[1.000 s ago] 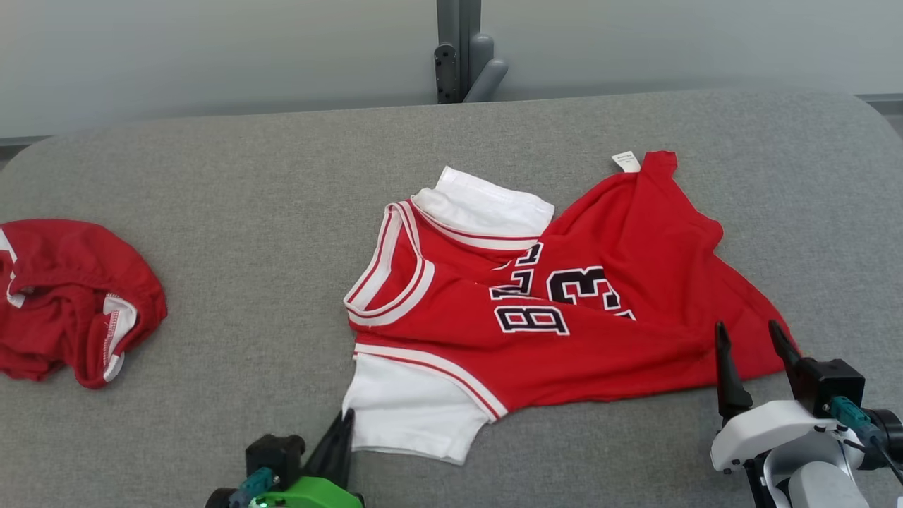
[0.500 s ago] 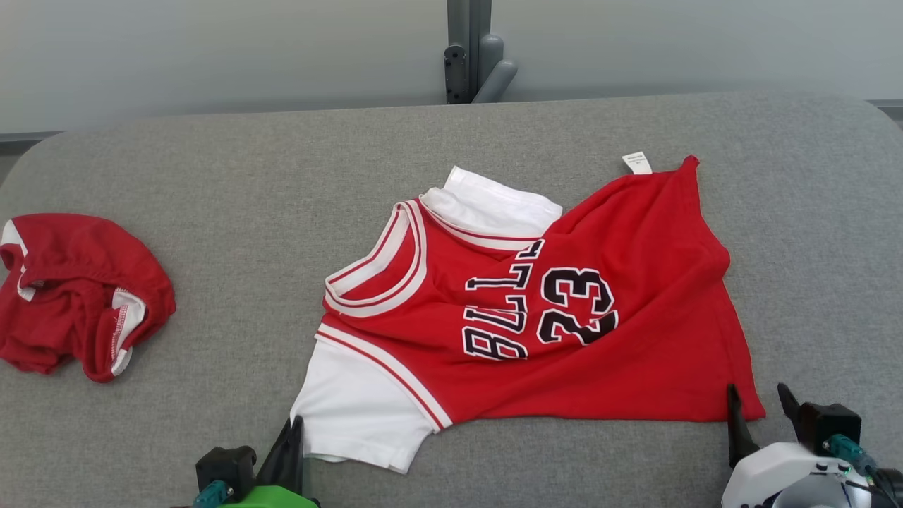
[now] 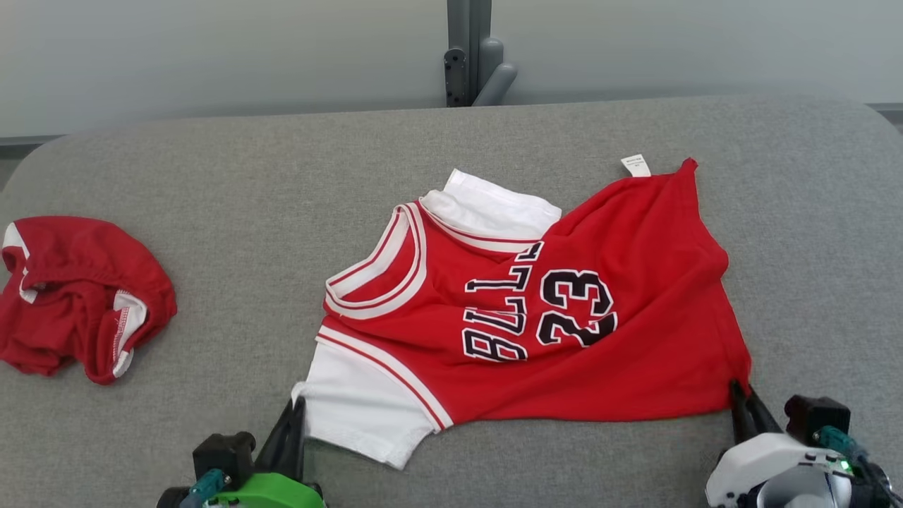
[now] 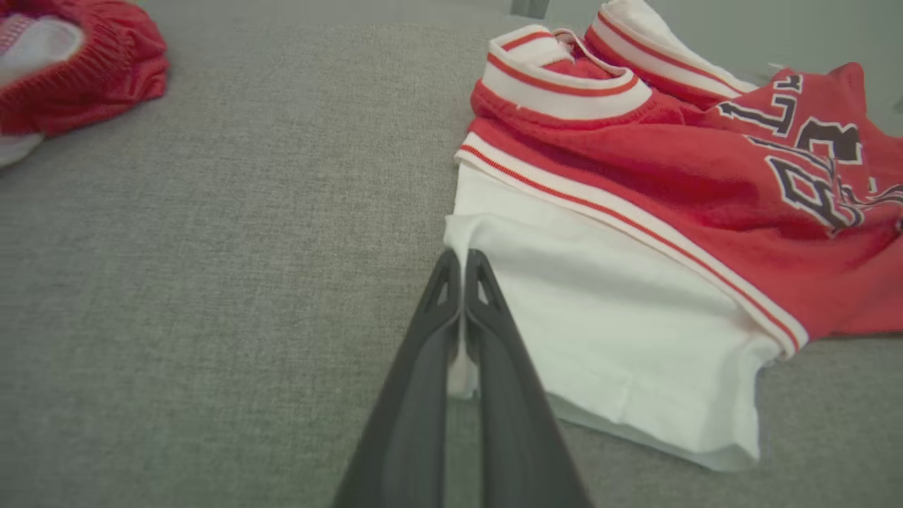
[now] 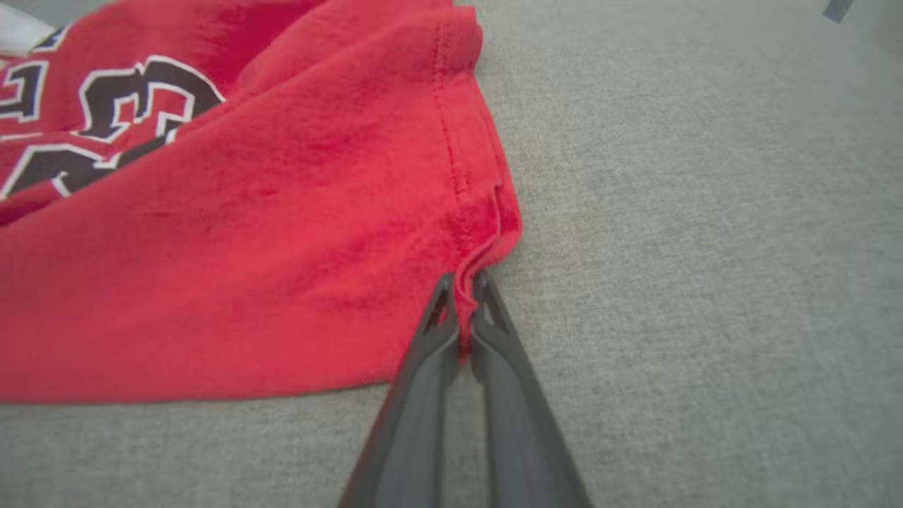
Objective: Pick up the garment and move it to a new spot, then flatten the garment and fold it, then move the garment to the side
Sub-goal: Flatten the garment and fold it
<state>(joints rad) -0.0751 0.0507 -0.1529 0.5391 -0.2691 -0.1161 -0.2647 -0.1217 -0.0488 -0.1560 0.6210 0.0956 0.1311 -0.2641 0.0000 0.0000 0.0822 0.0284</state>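
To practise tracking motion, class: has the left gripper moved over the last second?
Yes. The left gripper, jaws shut on the jersey's white sleeve, has shifted left, closer to the red shorts, pulling the sleeve along.

You're looking at a broad grey woven tabletop point(image 3: 211, 162) with rounded far corners, softly and evenly lit; behind it runs a pale grey wall point(image 3: 211, 56), with a grey upright post point(image 3: 469, 28) carrying a dark bracket point(image 3: 455, 74)

Crumpled red/white shorts point(image 3: 77, 296) at far L of grey fabric table point(image 3: 247, 176); grey post point(image 3: 469, 49) + pale wall point(image 3: 211, 56) behind.
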